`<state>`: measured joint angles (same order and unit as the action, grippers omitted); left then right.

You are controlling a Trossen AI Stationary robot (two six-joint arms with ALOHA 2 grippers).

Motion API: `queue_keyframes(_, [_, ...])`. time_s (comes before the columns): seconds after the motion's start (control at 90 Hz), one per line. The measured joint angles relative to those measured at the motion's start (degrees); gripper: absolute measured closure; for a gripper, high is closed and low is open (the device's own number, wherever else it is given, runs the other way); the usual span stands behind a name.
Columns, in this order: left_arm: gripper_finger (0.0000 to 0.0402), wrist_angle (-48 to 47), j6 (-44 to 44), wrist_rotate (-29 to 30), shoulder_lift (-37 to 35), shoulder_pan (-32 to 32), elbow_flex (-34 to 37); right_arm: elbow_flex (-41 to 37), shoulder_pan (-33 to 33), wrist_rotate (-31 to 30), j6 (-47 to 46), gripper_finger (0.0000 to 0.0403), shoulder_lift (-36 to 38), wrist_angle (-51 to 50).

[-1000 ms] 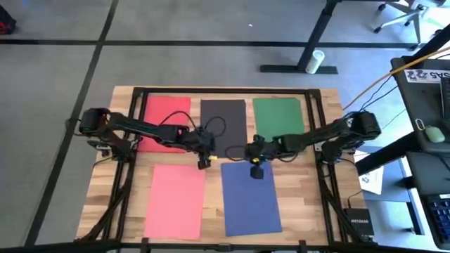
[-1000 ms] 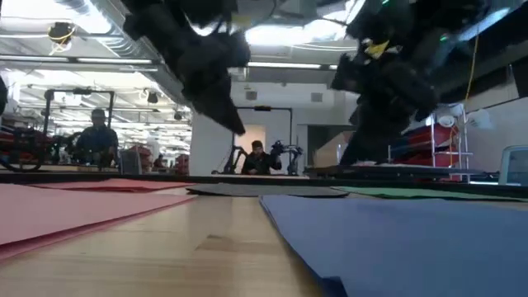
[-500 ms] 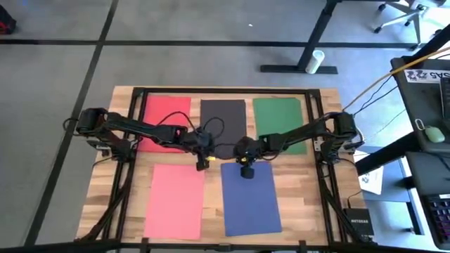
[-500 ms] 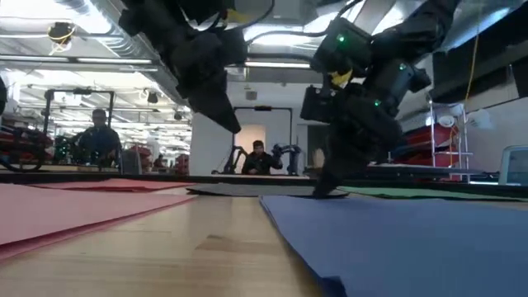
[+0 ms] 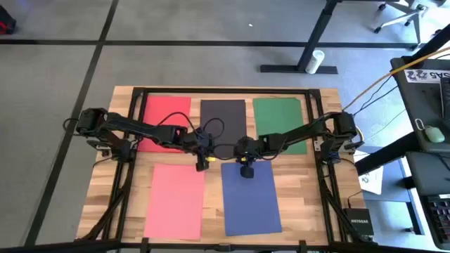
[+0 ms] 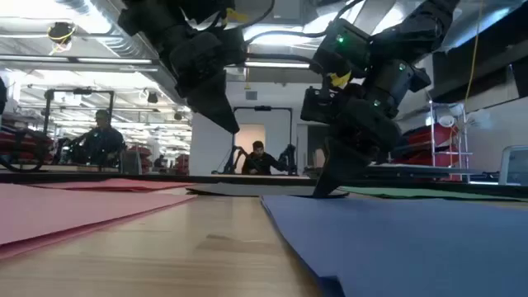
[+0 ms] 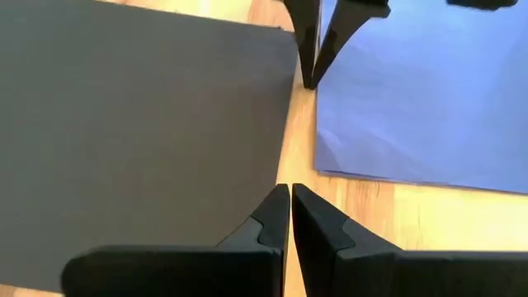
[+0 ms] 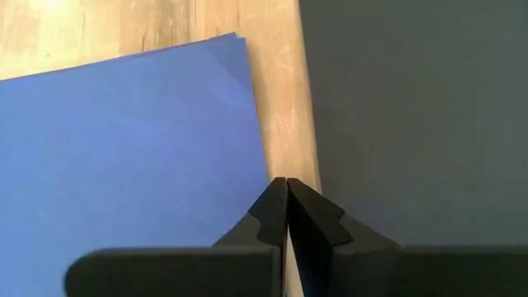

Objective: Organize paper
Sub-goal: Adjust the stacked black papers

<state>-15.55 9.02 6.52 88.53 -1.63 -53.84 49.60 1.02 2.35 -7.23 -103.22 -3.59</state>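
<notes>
Wooden table [image 5: 309,193] carries five sheets, both my grippers clenched on nothing.
Near lie pink paper [image 5: 175,199] and blue paper [image 5: 250,197]; my right gripper [image 8: 286,188] is between blue and black paper [image 5: 223,119], my left gripper higher and apart from it; red paper [image 5: 166,114], green paper [image 5: 278,116] beyond.

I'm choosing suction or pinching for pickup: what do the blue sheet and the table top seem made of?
Blue sheet: probably matte paper; thin, flat, with faint creases in the right wrist view.
Table top: apparently wood, pale planks with visible grain and a slight sheen.
</notes>
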Motion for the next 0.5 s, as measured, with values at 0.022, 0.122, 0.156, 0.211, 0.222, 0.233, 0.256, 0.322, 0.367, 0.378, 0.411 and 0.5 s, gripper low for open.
queue_keyframes(0.022, [0.0402, 0.03, 0.03, 0.00, 0.01, -0.08, 0.00, 0.00, 0.00, -0.05, -0.05, 0.0403, 0.00, 0.03])
queue_keyframes(0.122, [0.0402, -0.05, 0.21, 0.00, 0.00, -0.28, 0.00, -0.02, 0.00, -0.48, -0.09, 0.0403, 0.00, 0.09])
queue_keyframes(0.156, [0.0402, -0.09, 0.24, 0.00, 0.00, -0.32, 0.00, -0.02, 0.02, -0.97, -0.13, 0.0403, 0.00, 0.09])
queue_keyframes(0.211, [0.0402, -0.07, 0.24, 0.00, 0.00, -0.48, 0.00, -0.04, 0.02, -1.44, -0.15, 0.0403, 0.00, 0.09])
queue_keyframes(0.222, [0.0402, -0.08, 0.24, 0.00, 0.00, -0.50, 0.00, -0.04, 0.02, -1.48, -0.15, 0.0403, 0.00, 0.09])
queue_keyframes(0.233, [0.0402, -0.09, 0.24, 0.00, 0.00, -0.52, 0.00, -0.04, 0.02, -1.50, -0.16, 0.0403, 0.00, 0.10])
queue_keyframes(0.256, [0.0402, -0.09, 0.24, 0.00, 0.00, -0.55, 0.00, -0.04, 0.00, -1.58, -0.19, 0.0403, 0.00, 0.11])
queue_keyframes(0.322, [0.0402, -0.13, 0.30, 0.00, 0.00, -0.56, 0.00, -0.07, 0.00, -2.09, -0.54, 0.0403, 0.00, 0.11])
queue_keyframes(0.367, [0.0402, -0.31, 0.45, 0.00, 0.00, -0.60, 0.00, -0.07, -0.02, -2.70, -1.23, 0.0403, 0.00, 0.11])
queue_keyframes(0.378, [0.0402, -0.35, 0.49, 0.00, 0.00, -0.61, 0.00, -0.07, -0.01, -2.81, -1.30, 0.0403, 0.00, 0.11])
queue_keyframes(0.411, [0.0402, -0.35, 0.59, 0.00, 0.00, -0.61, 0.00, -0.07, -0.02, -3.02, -1.41, 0.0403, 0.00, 0.11])
queue_keyframes(0.5, [0.0402, -0.33, 0.59, 0.02, 0.00, -0.61, 0.00, -0.09, -0.33, -3.26, -1.56, 0.0403, 0.00, 0.11])
